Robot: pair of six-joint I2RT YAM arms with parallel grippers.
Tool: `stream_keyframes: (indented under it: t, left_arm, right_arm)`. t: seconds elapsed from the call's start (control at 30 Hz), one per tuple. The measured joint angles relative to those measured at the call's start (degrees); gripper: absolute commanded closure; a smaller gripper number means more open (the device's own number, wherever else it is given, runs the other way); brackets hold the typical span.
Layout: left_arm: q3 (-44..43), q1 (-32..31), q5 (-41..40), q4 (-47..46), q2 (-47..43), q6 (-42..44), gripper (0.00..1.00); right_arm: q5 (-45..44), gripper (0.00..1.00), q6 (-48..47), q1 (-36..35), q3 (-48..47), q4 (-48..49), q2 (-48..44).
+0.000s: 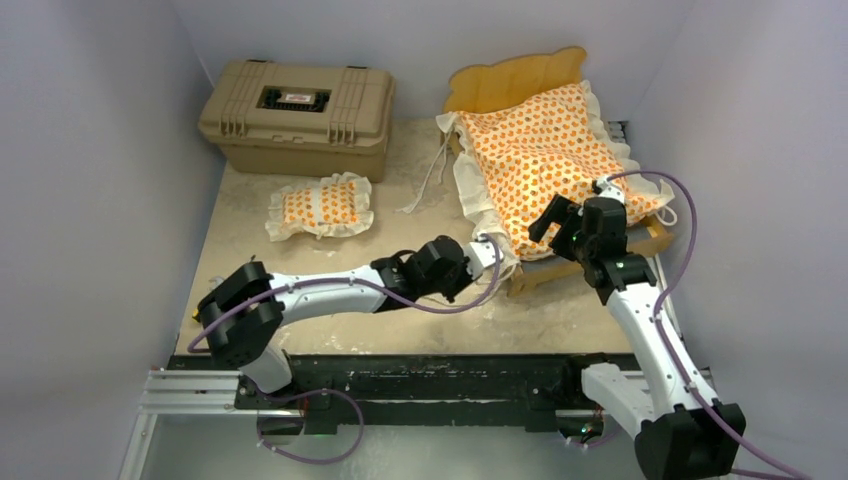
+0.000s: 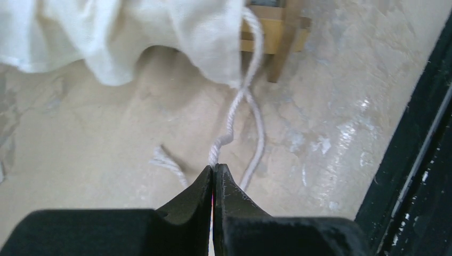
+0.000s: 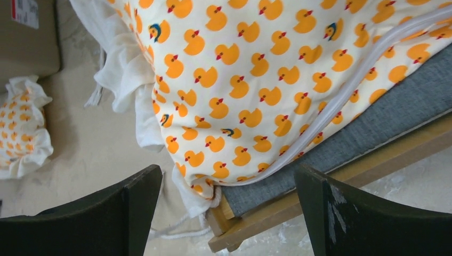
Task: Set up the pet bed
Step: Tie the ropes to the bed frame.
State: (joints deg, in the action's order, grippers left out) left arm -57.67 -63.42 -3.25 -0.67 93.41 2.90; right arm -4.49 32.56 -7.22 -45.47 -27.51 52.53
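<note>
Left wrist view: the left gripper [image 2: 214, 169] is pinched shut on a white tie cord [image 2: 234, 114] that hangs from the ruffle of the mattress cushion [image 2: 133, 32], low over the table [image 2: 80, 149] and just near of a frame leg [image 2: 282, 48]. The right gripper [image 3: 229, 178] stands wide, holding nothing, above the cushion's near edge and the grey base [image 3: 373, 144].

From above, the cushion lies askew on the pet bed frame [image 1: 515, 80], spilling over its left side. The pillow [image 1: 320, 206] sits apart on the left, near the hard case [image 1: 297, 115].

We judge the grip thin: only the very tips catch the cord, so a pull may slip it free. A firmer tug could drag the cushion off to the near left or shift the light frame. The right arm's cable [image 3: 346, 90] arcs above the cushion's right corner and could snag it.

We cannot see where the cord should fasten. The frame's far and left rails lie hidden under fabric, and the top view hides the left fingers behind the wrist.
</note>
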Motion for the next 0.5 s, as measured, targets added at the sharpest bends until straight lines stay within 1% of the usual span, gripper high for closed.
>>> stream_keyframes:
  t: [0.13,0.3,0.33,0.37,0.43,0.47,0.5]
  left_arm:
    - [1.42,3.06,-1.51,0.59,-1.33,-1.99,1.0]
    - [3.32,4.63,-5.14,5.07,1.77,-5.42,1.0]
    - [3.69,4.7,-5.81,6.01,2.34,-6.03,0.95]
    - [4.07,4.7,-6.27,6.56,2.56,-6.64,0.86]
    - [4.92,4.7,-7.41,8.0,2.58,-7.69,0.64]
    - [5.14,4.7,-7.82,8.55,2.58,-8.15,0.55]
    - [5.29,4.68,-8.07,9.03,2.51,-8.5,0.51]
  right_arm:
    - [2.38,0.02,-0.98,-1.16,0.0,0.7,1.46]
    - [3.21,0.01,-1.53,-2.54,0.02,1.57,2.03]
    - [3.56,0.01,-1.62,-2.62,0.02,1.77,2.19]
    - [3.72,0.01,-1.75,-2.64,0.02,1.9,2.32]
    - [4.0,0.01,-1.95,-2.64,0.02,2.08,2.8]
    - [4.02,0.01,-2.01,-2.64,0.02,2.25,3.02]
    - [4.04,0.01,-2.08,-2.64,0.02,2.36,3.21]
